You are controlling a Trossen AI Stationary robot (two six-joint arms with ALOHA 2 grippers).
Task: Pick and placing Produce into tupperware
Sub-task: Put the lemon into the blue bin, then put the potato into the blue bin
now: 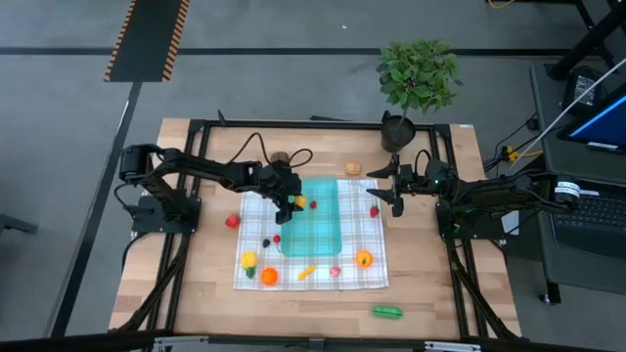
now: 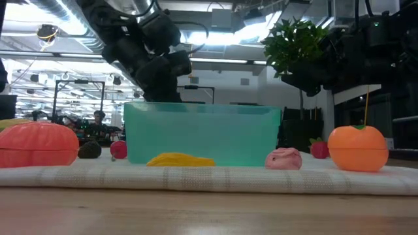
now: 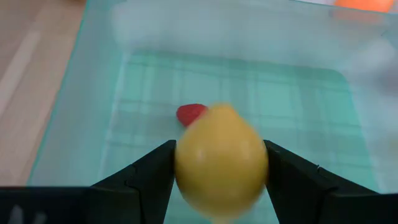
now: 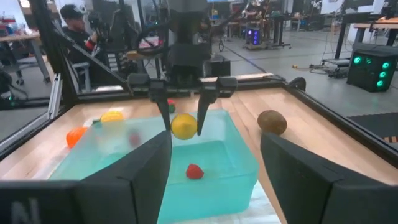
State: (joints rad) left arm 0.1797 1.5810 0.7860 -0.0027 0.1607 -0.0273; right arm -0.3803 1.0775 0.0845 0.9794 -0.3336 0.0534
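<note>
I see the left gripper (image 1: 297,203) clamping a yellow lemon (image 3: 221,160) above the tupperware (image 1: 315,217); the right gripper (image 1: 385,192) waits beside it, fingers spread.

Translucent smooth teal plastic tupperware (image 1: 315,220), woven checked cloth (image 1: 364,277), pale matt wood-plank surface (image 1: 196,293), glossy yellow plastic lemon (image 3: 221,160), matt black left tool (image 3: 219,177)

A round yellow toy lemon (image 3: 221,163) above the translucent teal plastic container (image 1: 323,235), itself on a white-and-grey checked cloth (image 1: 377,272).
</note>
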